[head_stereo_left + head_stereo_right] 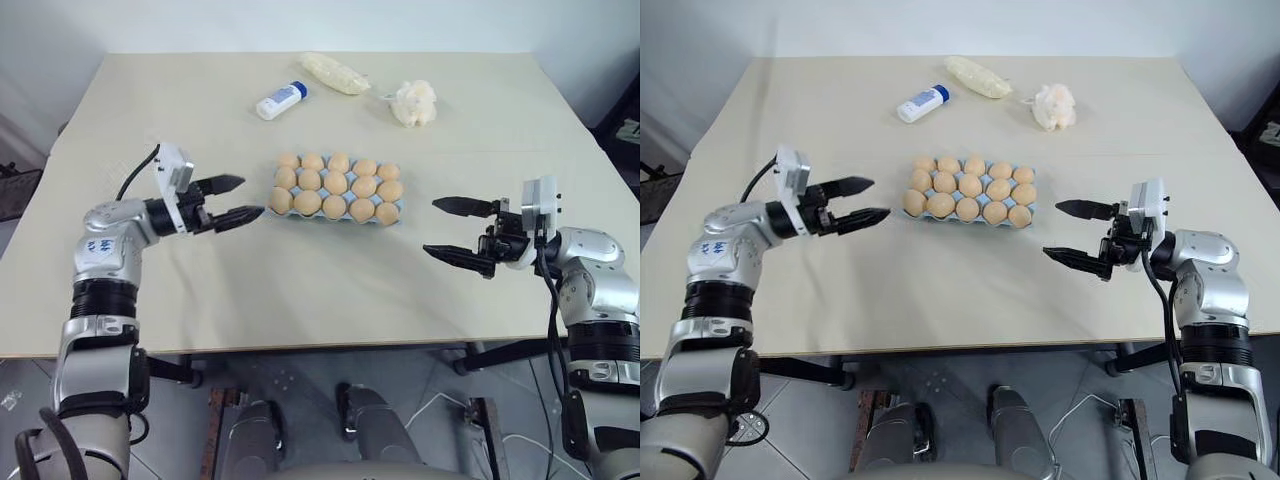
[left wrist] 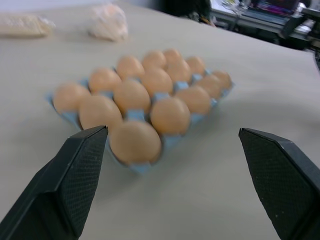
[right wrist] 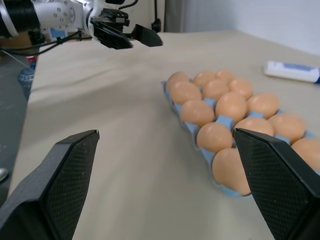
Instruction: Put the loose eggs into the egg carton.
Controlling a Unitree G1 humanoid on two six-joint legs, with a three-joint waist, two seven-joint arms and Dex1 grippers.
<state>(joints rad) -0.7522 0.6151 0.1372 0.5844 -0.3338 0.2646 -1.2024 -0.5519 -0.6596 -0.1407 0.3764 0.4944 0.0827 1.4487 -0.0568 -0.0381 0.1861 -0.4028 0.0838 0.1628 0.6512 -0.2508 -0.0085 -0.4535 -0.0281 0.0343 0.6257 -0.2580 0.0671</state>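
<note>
Light-blue egg carton (image 1: 279, 210) lies long axis left–right, fifteen eggs (image 1: 336, 184) filling it; left gripper (image 1: 233, 200) and right gripper (image 1: 458, 230) both spread, empty.

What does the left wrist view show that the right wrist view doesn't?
Left wrist, not right: the cream puff and the yellow bag beyond the egg carton. Right wrist, not left: the white bottle and the left arm across the table. Both: the egg carton with eggs in its cups.
</note>
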